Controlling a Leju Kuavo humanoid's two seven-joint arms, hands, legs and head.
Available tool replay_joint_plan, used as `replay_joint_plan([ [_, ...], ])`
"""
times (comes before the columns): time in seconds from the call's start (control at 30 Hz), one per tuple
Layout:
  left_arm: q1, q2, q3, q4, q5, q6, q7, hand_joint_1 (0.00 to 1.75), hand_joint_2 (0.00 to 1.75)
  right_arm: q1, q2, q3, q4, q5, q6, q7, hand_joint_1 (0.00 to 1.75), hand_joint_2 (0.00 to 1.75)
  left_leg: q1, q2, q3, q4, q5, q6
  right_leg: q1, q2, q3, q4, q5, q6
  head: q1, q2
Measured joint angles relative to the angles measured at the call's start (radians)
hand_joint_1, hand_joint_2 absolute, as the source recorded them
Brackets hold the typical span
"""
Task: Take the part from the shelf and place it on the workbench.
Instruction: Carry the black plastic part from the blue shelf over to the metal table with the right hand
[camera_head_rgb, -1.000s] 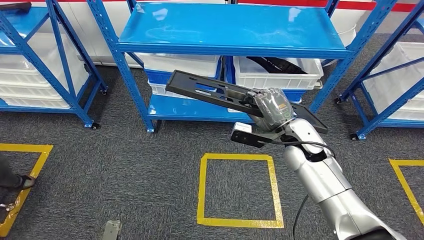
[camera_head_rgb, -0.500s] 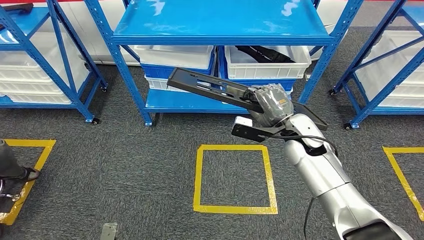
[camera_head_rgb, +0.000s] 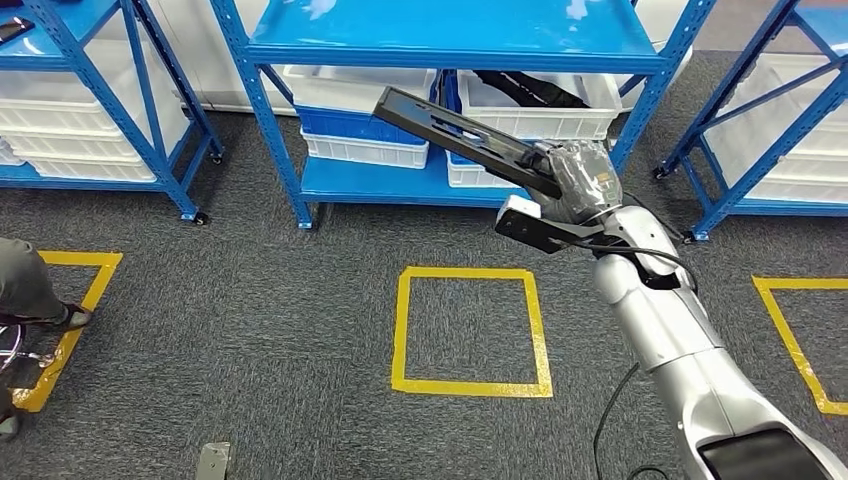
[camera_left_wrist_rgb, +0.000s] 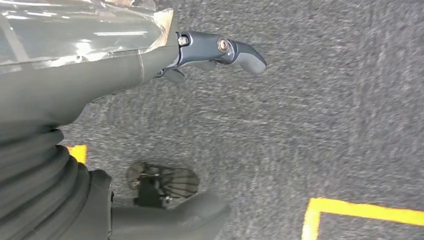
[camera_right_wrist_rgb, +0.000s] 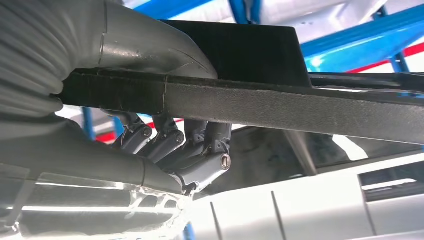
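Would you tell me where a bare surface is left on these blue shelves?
The top shelf of the middle rack is bare. The tier below is crowded with white bins, and the long black part in the right hand crosses its front.

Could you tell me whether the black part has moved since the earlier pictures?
Yes: the black part in the right hand shifted rightward against the blue shelf.

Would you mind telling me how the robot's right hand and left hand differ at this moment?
The right hand grips the long black part, raised in front of the blue shelf; the left hand holds nothing and hangs over the grey carpet. Right fingers curl under the part; the left's are apart. Both wear clear plastic covering.
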Motion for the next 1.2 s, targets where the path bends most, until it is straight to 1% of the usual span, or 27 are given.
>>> replay_joint_plan([
  [0.03, -0.001, -0.001, 0.0, 0.0, -0.001, 0.0, 0.0, 0.0, 1.75, 0.0, -0.001, -0.004, 0.001, -0.002, 0.0, -0.002, 1.75, 1.75, 0.0, 0.001, -0.017, 0.007, 0.01, -0.007, 0.0, 0.0, 0.058, -0.073, -0.004, 0.005, 0.0, 0.0],
  [0.1, -0.002, -0.001, 0.0, -0.001, -0.003, 0.0, 0.001, 0.0, 1.75, 0.002, 0.0, -0.01, 0.002, -0.003, -0.001, -0.005, 1.75, 1.75, -0.003, 0.002, -0.038, 0.018, 0.029, -0.02, 0.005, 0.003, 0.132, -0.19, -0.038, -0.01, -0.002, 0.0],
  [0.13, -0.002, -0.001, 0.0, -0.001, -0.004, 0.001, 0.001, 0.0, 1.75, 0.004, 0.0, -0.013, 0.003, -0.003, -0.002, -0.005, 1.75, 1.75, -0.004, 0.002, -0.044, 0.019, 0.04, -0.024, 0.009, 0.003, 0.143, -0.213, -0.049, -0.021, -0.005, 0.0],
  [0.2, 0.0, 0.0, 0.0, 0.0, -0.004, 0.002, 0.002, 0.0, 1.75, 0.008, 0.0, -0.015, 0.007, -0.004, -0.003, -0.006, 1.75, 1.75, -0.002, 0.001, -0.055, 0.02, 0.051, -0.03, 0.005, 0.0, 0.123, -0.211, -0.036, -0.041, -0.009, 0.0],
  [0.23, 0.001, 0.0, 0.0, 0.0, -0.004, 0.002, 0.002, 0.0, 1.75, 0.01, 0.0, -0.016, 0.009, -0.004, -0.003, -0.006, 1.75, 1.75, 0.0, 0.001, -0.064, 0.035, 0.028, -0.034, 0.004, -0.002, 0.113, -0.208, -0.025, -0.052, -0.01, 0.0],
  [0.3, 0.002, 0.0, 0.0, 0.0, -0.005, 0.002, 0.002, 0.0, 1.75, 0.013, 0.0, -0.018, 0.011, -0.003, -0.003, -0.006, 1.75, 1.75, 0.004, 0.0, -0.09, 0.121, -0.074, -0.043, 0.003, -0.004, 0.089, -0.206, 0.001, -0.071, -0.012, 0.0],
  [0.33, 0.002, 0.0, 0.0, 0.0, -0.006, 0.002, 0.002, 0.0, 1.75, 0.014, 0.0, -0.019, 0.011, -0.003, -0.004, -0.006, 1.75, 1.75, 0.004, 0.0, -0.103, 0.192, -0.131, -0.046, 0.006, -0.004, 0.073, -0.205, 0.015, -0.077, -0.013, 0.0],
  [0.37, 0.001, -0.001, 0.0, 0.0, -0.007, 0.002, 0.003, 0.0, 1.75, 0.016, 0.0, -0.021, 0.011, -0.003, -0.004, -0.006, 1.75, 1.75, 0.004, 0.0, -0.113, 0.259, -0.168, -0.047, 0.008, -0.004, 0.057, -0.205, 0.028, -0.079, -0.014, 0.0],
  [0.4, 0.0, 0.0, 0.0, 0.0, -0.008, 0.002, 0.004, 0.0, 1.75, 0.018, 0.0, -0.024, 0.011, -0.004, -0.004, -0.006, 1.75, 1.75, 0.004, 0.0, -0.113, 0.309, -0.183, -0.047, 0.011, -0.004, 0.042, -0.204, 0.04, -0.08, -0.014, 0.0],
  [0.43, -0.001, 0.0, 0.0, 0.0, -0.008, 0.001, 0.007, 0.0, 1.75, 0.022, -0.001, -0.026, 0.011, -0.005, -0.004, -0.007, 1.75, 1.75, 0.004, 0.0, -0.099, 0.331, -0.176, -0.044, 0.013, -0.004, 0.026, -0.204, 0.053, -0.08, -0.014, 0.0],
  [0.47, -0.001, 0.0, 0.0, 0.0, -0.009, 0.001, 0.009, 0.0, 1.75, 0.025, -0.001, -0.029, 0.011, -0.008, -0.003, -0.008, 1.75, 1.75, 0.003, -0.001, -0.068, 0.317, -0.155, -0.039, 0.015, -0.004, 0.011, -0.204, 0.065, -0.079, -0.014, 0.0],
  [0.53, -0.005, 0.002, 0.0, -0.001, -0.012, -0.001, 0.012, 0.0, 1.75, 0.028, 0.0, -0.037, 0.009, -0.02, 0.0, -0.014, 1.75, 1.75, 0.0, -0.004, 0.038, 0.205, -0.131, -0.023, 0.019, -0.003, -0.015, -0.204, 0.089, -0.075, -0.014, 0.0],
  [0.6, -0.011, 0.005, 0.0, -0.002, -0.014, -0.002, 0.012, 0.0, 1.75, 0.027, 0.002, -0.048, 0.005, -0.034, 0.004, -0.021, 1.75, 1.75, -0.007, -0.009, 0.131, 0.076, -0.152, -0.012, 0.02, -0.004, -0.029, -0.206, 0.112, -0.064, -0.011, 0.0],
  [0.63, -0.013, 0.006, 0.0, -0.002, -0.015, -0.003, 0.012, 0.0, 1.75, 0.025, 0.003, -0.052, 0.002, -0.04, 0.006, -0.025, 1.75, 1.75, -0.013, -0.011, 0.151, 0.039, -0.162, -0.008, 0.018, -0.005, -0.032, -0.21, 0.123, -0.056, -0.011, 0.0],
  [0.7, -0.015, 0.004, 0.001, -0.002, -0.016, -0.003, 0.012, 0.0, 1.75, 0.026, 0.005, -0.058, 0.0, -0.05, 0.009, -0.031, 1.75, 1.75, -0.017, -0.01, 0.145, 0.018, -0.142, 0.001, 0.017, -0.006, -0.035, -0.221, 0.144, -0.042, -0.011, 0.0],
  [0.73, -0.015, 0.004, 0.001, -0.002, -0.016, -0.003, 0.011, 0.0, 1.75, 0.028, 0.005, -0.061, -0.001, -0.054, 0.011, -0.034, 1.75, 1.75, -0.016, -0.008, 0.138, 0.01, -0.126, 0.008, 0.018, -0.005, -0.041, -0.217, 0.136, -0.039, -0.012, 0.0],
  [0.77, -0.015, 0.004, 0.002, -0.002, -0.016, -0.003, 0.011, 0.0, 1.75, 0.031, 0.004, -0.065, -0.001, -0.056, 0.011, -0.036, 1.75, 1.75, -0.013, -0.006, 0.126, 0.002, -0.108, 0.014, 0.02, -0.003, -0.052, -0.197, 0.107, -0.043, -0.009, 0.0],
  [0.8, -0.015, 0.003, 0.002, -0.001, -0.016, -0.003, 0.011, 0.0, 1.75, 0.032, 0.004, -0.068, -0.001, -0.058, 0.011, -0.038, 1.75, 1.75, -0.011, -0.005, 0.111, -0.002, -0.09, 0.019, 0.02, -0.002, -0.066, -0.155, 0.061, -0.049, -0.007, 0.0],
  [0.87, -0.016, 0.002, 0.003, -0.002, -0.016, -0.005, 0.011, 0.0, 1.75, 0.034, 0.003, -0.073, -0.001, -0.058, 0.011, -0.04, 1.75, 1.75, -0.013, -0.004, 0.073, -0.003, -0.058, 0.022, 0.019, -0.001, -0.094, -0.025, -0.035, -0.058, -0.003, 0.0],
  [0.9, -0.016, 0.001, 0.003, -0.001, -0.015, -0.007, 0.011, 0.0, 1.75, 0.036, 0.003, -0.074, -0.001, -0.058, 0.01, -0.041, 1.75, 1.75, -0.013, -0.004, 0.052, -0.002, -0.043, 0.02, 0.019, -0.001, -0.098, 0.037, -0.055, -0.053, -0.002, 0.0],
  [0.93, -0.015, 0.0, 0.004, -0.001, -0.015, -0.009, 0.01, 0.0, 1.75, 0.037, 0.003, -0.075, -0.001, -0.058, 0.01, -0.043, 1.75, 1.75, -0.014, -0.004, 0.03, -0.002, -0.028, 0.019, 0.019, -0.001, -0.093, 0.078, -0.05, -0.042, -0.002, 0.0],
  [0.97, -0.015, 0.0, 0.004, -0.001, -0.015, -0.011, 0.009, 0.0, 1.75, 0.039, 0.003, -0.075, -0.001, -0.058, 0.01, -0.045, 1.75, 1.75, -0.014, -0.004, 0.01, -0.001, -0.014, 0.016, 0.019, -0.001, -0.075, 0.09, -0.025, -0.029, -0.002, 0.0],
  [1.0, -0.015, -0.001, 0.004, -0.001, -0.014, -0.013, 0.007, 0.0, 1.75, 0.041, 0.003, -0.075, -0.001, -0.057, 0.01, -0.047, 1.75, 1.75, -0.014, -0.003, -0.009, 0.0, 0.001, 0.013, 0.019, -0.001, -0.04, 0.07, 0.002, -0.019, -0.002, 0.0],
  [1.03, -0.015, -0.001, 0.004, -0.001, -0.014, -0.013, 0.005, 0.0, 1.75, 0.041, 0.004, -0.075, -0.002, -0.057, 0.01, -0.049, 1.75, 1.75, -0.015, -0.003, -0.026, 0.001, 0.014, 0.009, 0.019, -0.001, 0.014, 0.017, 0.011, -0.016, -0.002, 0.0],
  [1.1, -0.015, -0.001, 0.005, -0.001, -0.012, -0.015, 0.002, 0.0, 1.75, 0.041, 0.006, -0.075, -0.007, -0.056, 0.01, -0.051, 1.75, 1.75, -0.019, -0.002, -0.048, 0.006, 0.039, 0.0, 0.025, -0.001, 0.136, -0.149, -0.033, -0.034, -0.003, 0.0],
  [1.13, -0.014, -0.001, 0.005, -0.001, -0.01, -0.015, 0.001, 0.0, 1.75, 0.041, 0.007, -0.075, -0.009, -0.056, 0.01, -0.052, 1.75, 1.75, -0.021, -0.002, -0.054, 0.006, 0.051, -0.004, 0.027, 0.0, 0.173, -0.213, -0.063, -0.046, -0.004, 0.0],
  [1.2, -0.012, 0.001, 0.006, -0.001, -0.009, -0.014, 0.0, 0.0, 1.75, 0.043, 0.009, -0.075, -0.011, -0.056, 0.01, -0.053, 1.75, 1.75, -0.019, -0.002, -0.061, 0.004, 0.069, -0.011, 0.024, 0.0, 0.184, -0.254, -0.076, -0.061, -0.007, 0.0],
])
